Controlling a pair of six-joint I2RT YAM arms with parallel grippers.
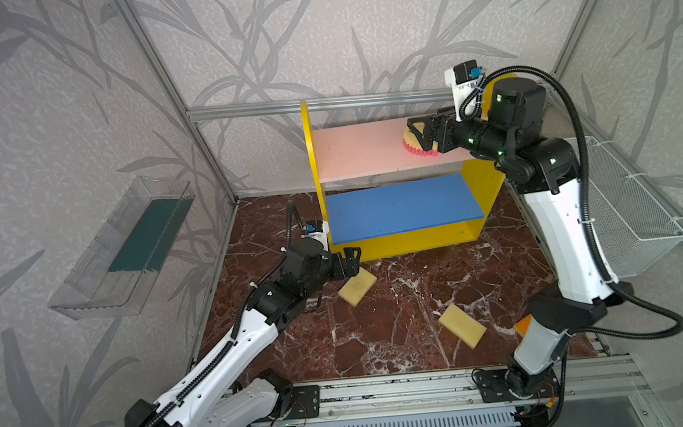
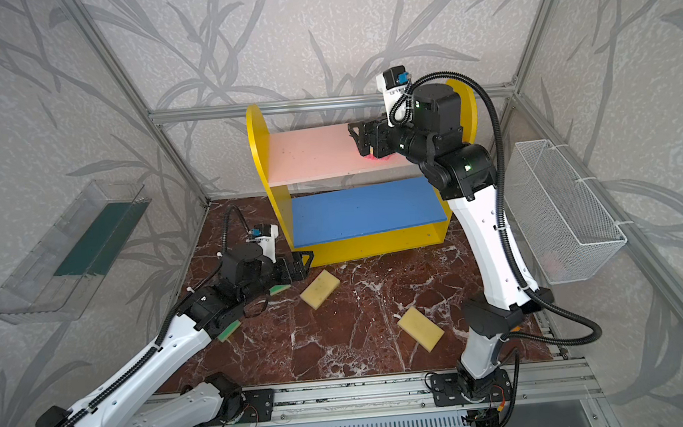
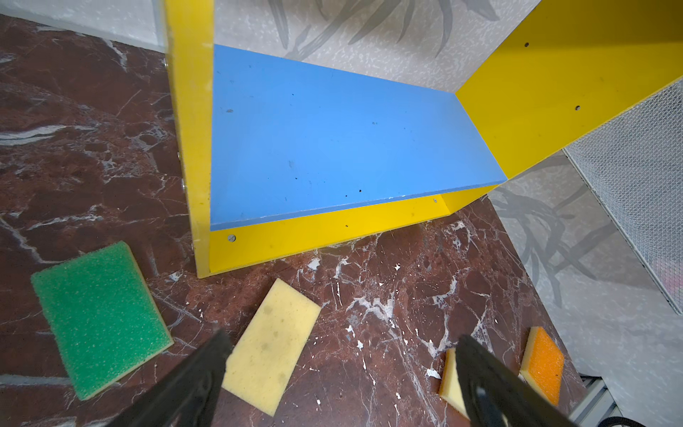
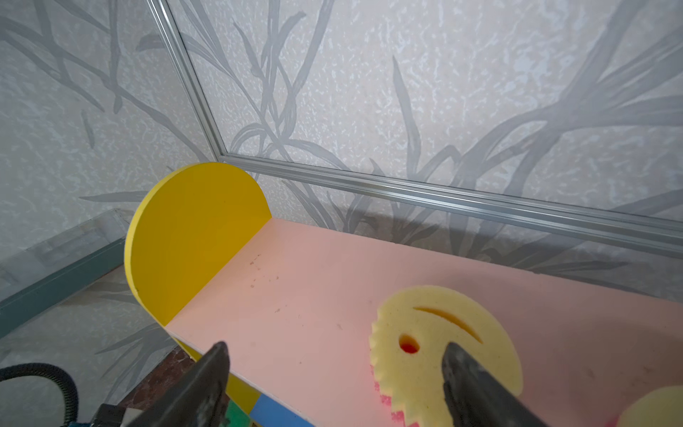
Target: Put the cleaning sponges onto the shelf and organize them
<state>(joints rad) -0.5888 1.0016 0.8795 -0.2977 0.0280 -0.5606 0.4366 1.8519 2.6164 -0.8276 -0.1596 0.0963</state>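
A round yellow smiley sponge (image 4: pixel 417 366) with a pink toothed underside lies flat on the shelf's pink upper board (image 1: pixel 360 150). My right gripper (image 4: pixel 334 349) hovers open just over it, one finger above the face; it also shows in a top view (image 1: pixel 416 133). The edge of a second round yellow sponge (image 4: pixel 650 410) shows beside it. The blue lower board (image 3: pixel 332 148) is bare. My left gripper (image 3: pixel 342 338) stands open well above the floor by the shelf's front corner, holding nothing. A pale yellow sponge (image 3: pixel 271 345) lies by one finger. A second pale yellow sponge (image 1: pixel 462 325) lies farther off.
A green-faced sponge (image 3: pixel 98 318) lies on the marble floor under the left arm. An orange-faced sponge (image 3: pixel 543 364) lies near the right arm's base. A clear tray (image 1: pixel 126 248) hangs on the left wall and a white wire basket (image 1: pixel 623 209) on the right wall.
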